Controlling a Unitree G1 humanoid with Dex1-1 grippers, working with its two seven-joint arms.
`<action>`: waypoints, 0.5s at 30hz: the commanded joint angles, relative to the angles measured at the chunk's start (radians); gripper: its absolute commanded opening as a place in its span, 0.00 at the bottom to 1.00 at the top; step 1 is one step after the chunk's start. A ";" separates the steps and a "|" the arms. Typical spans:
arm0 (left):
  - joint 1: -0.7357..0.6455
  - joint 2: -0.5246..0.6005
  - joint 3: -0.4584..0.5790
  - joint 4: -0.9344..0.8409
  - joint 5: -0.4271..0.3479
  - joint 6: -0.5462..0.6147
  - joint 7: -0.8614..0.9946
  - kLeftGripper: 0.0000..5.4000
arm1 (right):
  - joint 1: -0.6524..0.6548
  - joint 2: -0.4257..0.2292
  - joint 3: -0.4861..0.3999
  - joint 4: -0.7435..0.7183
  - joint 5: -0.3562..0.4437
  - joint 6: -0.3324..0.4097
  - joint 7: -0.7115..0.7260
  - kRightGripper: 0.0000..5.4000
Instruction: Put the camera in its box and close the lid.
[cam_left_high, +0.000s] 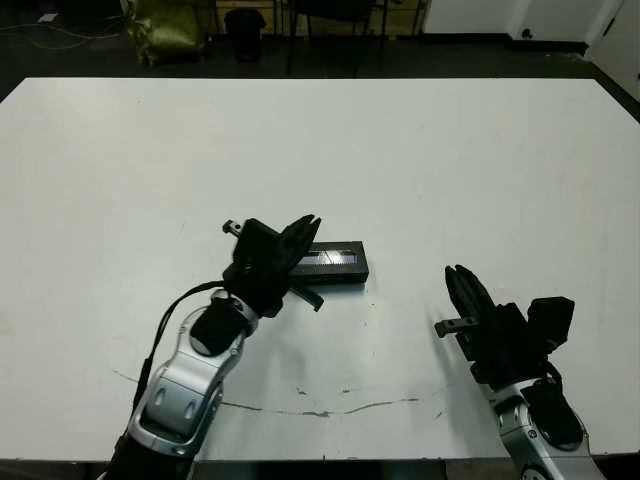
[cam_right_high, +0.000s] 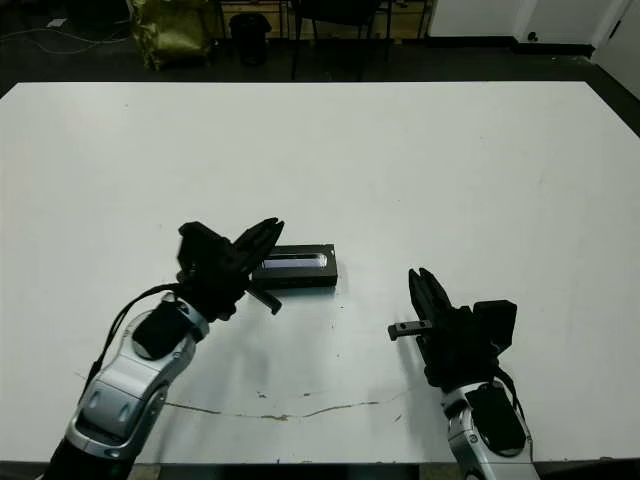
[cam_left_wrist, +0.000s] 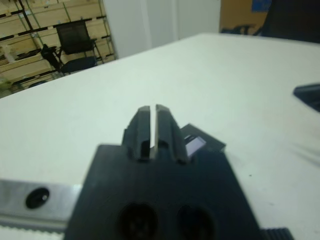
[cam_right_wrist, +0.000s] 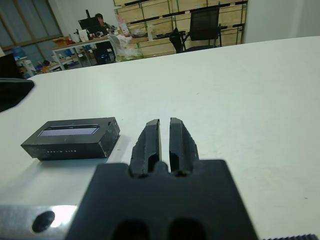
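Observation:
The black box (cam_right_wrist: 70, 147) lies flat on the white table (cam_left_high: 450, 150) with the lid (cam_left_high: 335, 258) seated on it, glossy grey strip facing up. No part of the camera shows in any view. My left gripper (cam_left_high: 310, 222) is shut with nothing between its fingers (cam_left_wrist: 143, 120) and sits over the box's left end; whether it touches I cannot tell. My right gripper (cam_left_high: 455, 272) is shut and empty, well apart from the box to its right and nearer the table's front, its fingers (cam_right_wrist: 152, 137) pointing past the box's right end.
A thin dark crack line (cam_left_high: 330, 410) runs across the table near the front edge. Beyond the far edge stand a chair (cam_left_high: 325, 20), a bin (cam_left_high: 245, 30) and a yellow-green bag (cam_left_high: 165, 25). A person (cam_right_wrist: 98, 20) sits at a distant desk.

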 joint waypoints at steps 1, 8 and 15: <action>-0.016 -0.019 -0.016 0.051 0.020 0.048 0.014 0.00 | 0.006 -0.007 -0.008 0.023 0.007 -0.001 0.007 0.00; -0.081 -0.056 -0.022 0.184 0.035 0.124 0.027 0.00 | 0.011 -0.002 -0.005 -0.001 0.011 0.027 -0.008 0.00; -0.097 -0.050 -0.032 0.269 0.049 0.164 0.016 0.00 | 0.009 -0.002 -0.001 0.019 -0.005 -0.007 -0.005 0.00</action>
